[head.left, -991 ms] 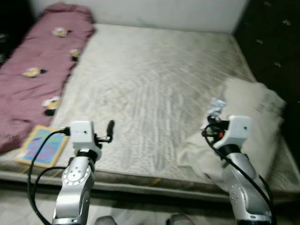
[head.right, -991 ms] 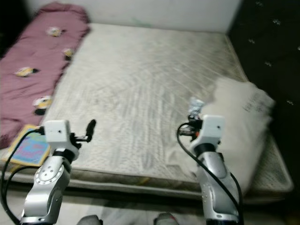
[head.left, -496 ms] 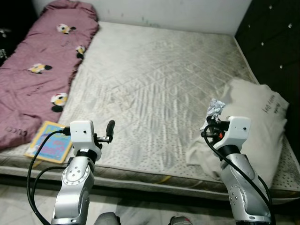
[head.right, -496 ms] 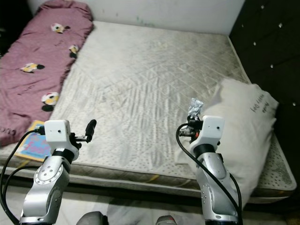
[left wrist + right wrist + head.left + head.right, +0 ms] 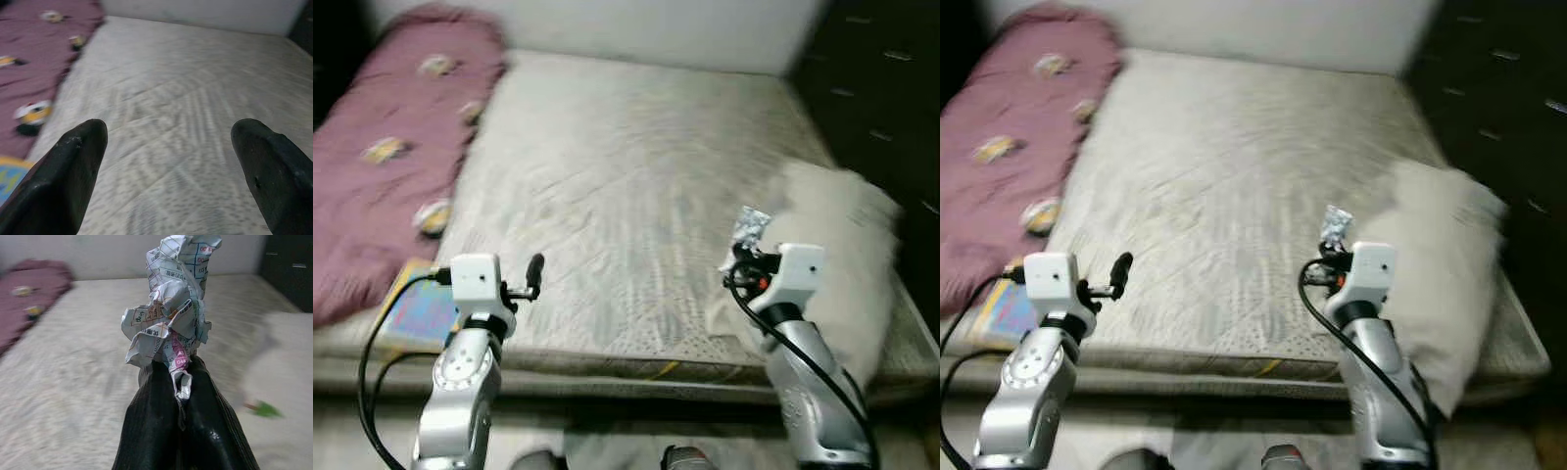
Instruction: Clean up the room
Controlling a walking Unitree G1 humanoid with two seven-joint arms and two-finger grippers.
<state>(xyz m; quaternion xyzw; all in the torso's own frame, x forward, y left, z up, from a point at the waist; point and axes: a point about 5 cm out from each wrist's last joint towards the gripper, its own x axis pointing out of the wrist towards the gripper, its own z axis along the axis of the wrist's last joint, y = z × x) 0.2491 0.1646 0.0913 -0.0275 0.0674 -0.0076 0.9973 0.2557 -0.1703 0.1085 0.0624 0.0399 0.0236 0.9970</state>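
A crumpled paper wrapper with printed squares sticks up from my right gripper, which is shut on it. In the eye views that crumpled wrapper is held above the bed's near right part, beside a white pillow. My left gripper is open and holds nothing, its fingers wide apart over the bare mattress. That left gripper is raised near the bed's front left edge.
A maroon blanket with cartoon prints lies along the bed's left side. A colourful book rests at the front left corner of the mattress. A dark headboard stands to the right. Pale floor runs below the bed.
The camera has shifted and the picture has blurred, so the bed sits slightly differently in view. Both arms keep the same pose, and the wrapper stays in the right gripper.
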